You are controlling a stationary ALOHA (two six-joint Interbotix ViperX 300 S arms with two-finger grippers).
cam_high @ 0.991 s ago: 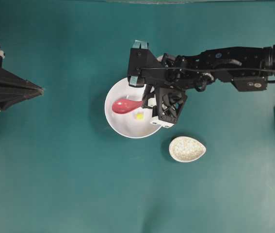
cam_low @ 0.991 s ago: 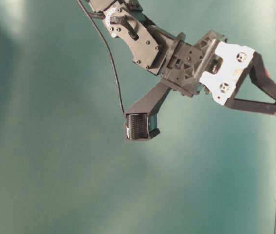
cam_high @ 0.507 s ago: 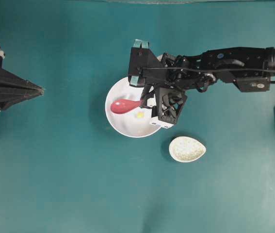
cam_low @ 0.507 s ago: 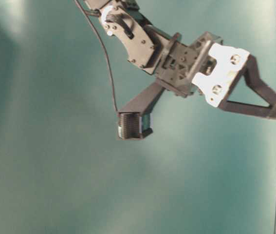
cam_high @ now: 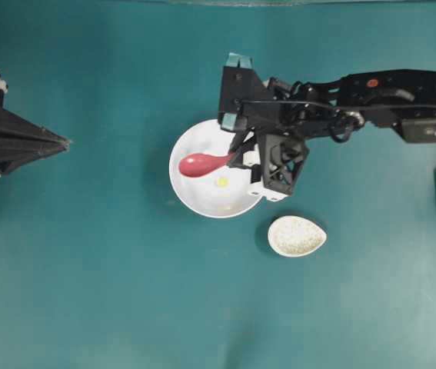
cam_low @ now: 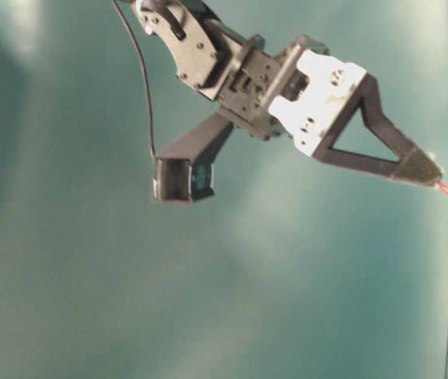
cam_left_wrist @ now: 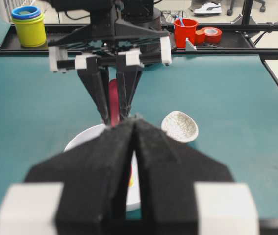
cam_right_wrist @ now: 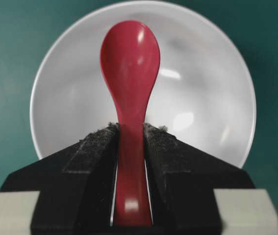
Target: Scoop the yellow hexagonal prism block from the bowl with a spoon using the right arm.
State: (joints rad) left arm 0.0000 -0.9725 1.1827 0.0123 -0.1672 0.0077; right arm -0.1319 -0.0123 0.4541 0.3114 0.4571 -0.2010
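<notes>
Since the earlier overhead frame the right arm (cam_high: 371, 96) had drawn back toward the right edge and the spoon (cam_high: 202, 163) had slid right with it, empty scoop over the bowl (cam_high: 194, 201).

Right gripper (cam_right_wrist: 130, 134): jaws pinched on the spoon's handle.

Yellow hexagonal prism block (cam_high: 222, 182): lay loose on the bowl floor, just beside the scoop, not in it.

Left gripper (cam_left_wrist: 135, 128): pads pressed together, nothing between; parked at the left edge, well apart from the bowl.

Speckled spoon rest (cam_high: 297, 236): on the table (cam_high: 110, 292) near the bowl's rim.
</notes>
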